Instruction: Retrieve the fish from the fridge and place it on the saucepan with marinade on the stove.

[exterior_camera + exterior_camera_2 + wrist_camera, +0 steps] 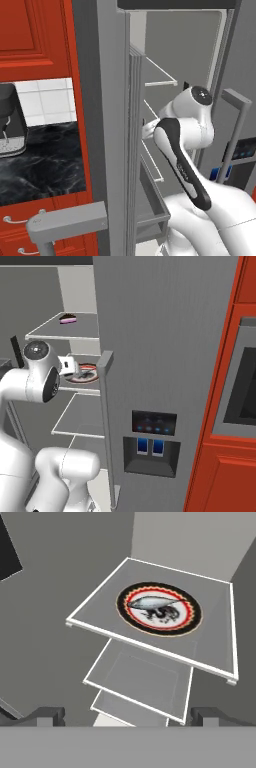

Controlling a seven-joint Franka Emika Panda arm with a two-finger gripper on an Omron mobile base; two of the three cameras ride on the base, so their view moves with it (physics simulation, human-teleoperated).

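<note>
From the left base view, the arm [186,150] reaches into the open fridge [117,125]. From the right base view, the claw [74,365] hovers just beside a round plate [85,372] on the middle shelf [80,387]. In the hand view, the fish [150,603] lies on that plate, the claw's tips spread wide apart, holding nothing.

The fridge [165,331] looks like matt grey brushed metal, its shelves [150,637] smooth, translucent and white-edged like glass or plastic. The plate [159,608] under the fish [152,603] seems glazed ceramic (patterned rim). The counter [42,160] is glossy black marble, the cabinets [30,35] satin red-painted wood, the arm [190,150] glossy white plastic.
</note>
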